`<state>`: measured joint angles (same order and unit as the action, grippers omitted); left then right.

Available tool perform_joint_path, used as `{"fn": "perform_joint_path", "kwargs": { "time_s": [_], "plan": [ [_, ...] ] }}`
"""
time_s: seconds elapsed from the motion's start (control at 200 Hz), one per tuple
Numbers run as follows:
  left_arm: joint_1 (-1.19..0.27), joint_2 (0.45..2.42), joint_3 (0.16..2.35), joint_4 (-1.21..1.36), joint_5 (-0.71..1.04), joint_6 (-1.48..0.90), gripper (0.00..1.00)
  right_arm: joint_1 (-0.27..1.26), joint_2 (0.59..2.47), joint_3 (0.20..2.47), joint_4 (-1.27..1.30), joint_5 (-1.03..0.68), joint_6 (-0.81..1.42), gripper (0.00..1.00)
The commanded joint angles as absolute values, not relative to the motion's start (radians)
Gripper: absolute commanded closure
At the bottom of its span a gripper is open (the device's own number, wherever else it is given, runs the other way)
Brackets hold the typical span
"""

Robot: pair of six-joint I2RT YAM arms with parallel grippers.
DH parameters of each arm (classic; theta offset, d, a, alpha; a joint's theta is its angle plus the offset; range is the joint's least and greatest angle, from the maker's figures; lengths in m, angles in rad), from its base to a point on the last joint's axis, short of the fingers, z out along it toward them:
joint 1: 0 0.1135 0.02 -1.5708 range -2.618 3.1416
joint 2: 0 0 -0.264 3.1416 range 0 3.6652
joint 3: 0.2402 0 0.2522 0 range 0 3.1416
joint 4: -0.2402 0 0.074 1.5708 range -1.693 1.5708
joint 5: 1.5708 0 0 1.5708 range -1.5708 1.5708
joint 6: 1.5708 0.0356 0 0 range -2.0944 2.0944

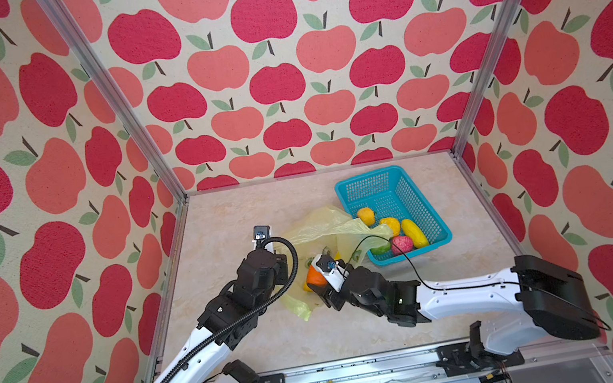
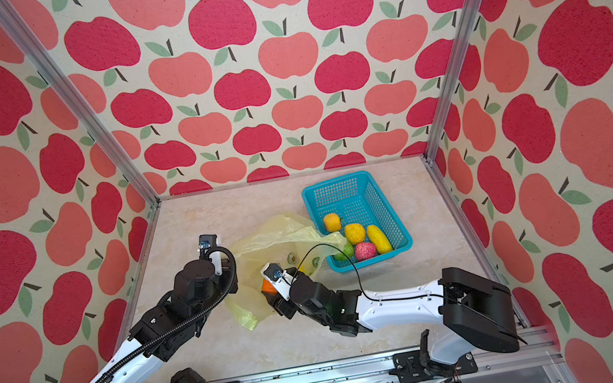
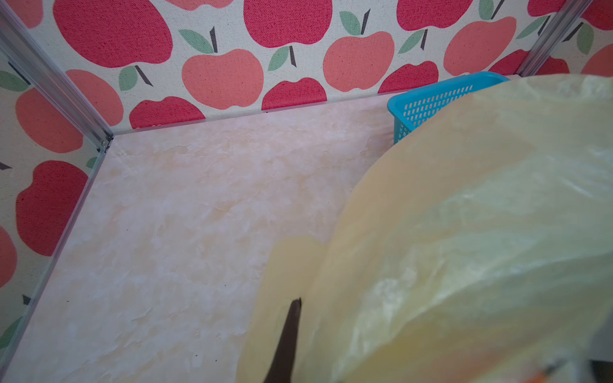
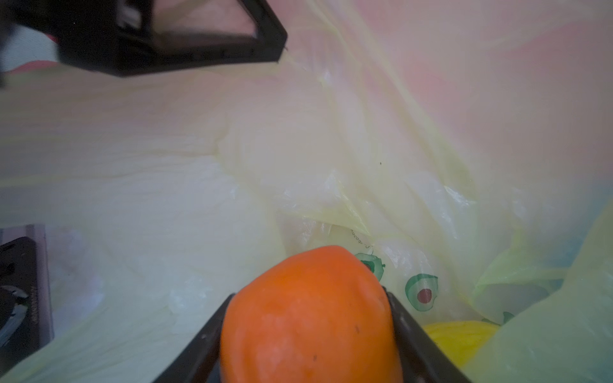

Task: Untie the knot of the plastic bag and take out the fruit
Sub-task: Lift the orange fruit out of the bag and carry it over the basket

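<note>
The plastic bag (image 1: 318,224) (image 2: 273,231) lies open in the middle of the table, pale yellow with avocado prints. My left gripper (image 1: 278,253) is shut on its upper edge and holds it up; in the left wrist view the bag (image 3: 464,232) covers all but one dark finger (image 3: 287,335). My right gripper (image 4: 308,291) (image 1: 314,285) reaches into the bag's mouth and is shut on an orange fruit (image 4: 308,318) (image 1: 314,277) (image 2: 267,286). Another yellow fruit (image 4: 454,338) lies inside the bag beside it. The knot is out of view.
A teal basket (image 1: 375,185) (image 2: 342,186) (image 3: 431,99) stands at the back right, touching the bag. It holds several fruits, among them a long yellow one (image 1: 414,232), a bumpy pink one (image 1: 402,244) and a green one (image 1: 382,249). Apple-print walls enclose the table.
</note>
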<state>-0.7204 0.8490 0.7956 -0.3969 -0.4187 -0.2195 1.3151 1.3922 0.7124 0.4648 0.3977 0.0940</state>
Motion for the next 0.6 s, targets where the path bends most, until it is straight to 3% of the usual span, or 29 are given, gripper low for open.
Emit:
{"fn": "perform_joint_path", "kwargs": {
  "time_s": [0.0, 0.345, 0.59],
  "plan": [
    [-0.716, 0.849, 0.798, -0.414, -0.432, -0.229, 1.00, 1.345, 1.267, 0.678, 0.534, 0.365, -0.005, 0.63],
    [-0.716, 0.842, 0.796, -0.412, -0.428, -0.230, 1.00, 1.324, 0.789, 0.487, 0.500, 0.512, -0.109, 0.63],
    [-0.715, 0.848, 0.796, -0.411, -0.425, -0.231, 1.00, 1.174, 0.553, 0.434, 0.317, 0.646, -0.069, 0.63]
  ]
}}
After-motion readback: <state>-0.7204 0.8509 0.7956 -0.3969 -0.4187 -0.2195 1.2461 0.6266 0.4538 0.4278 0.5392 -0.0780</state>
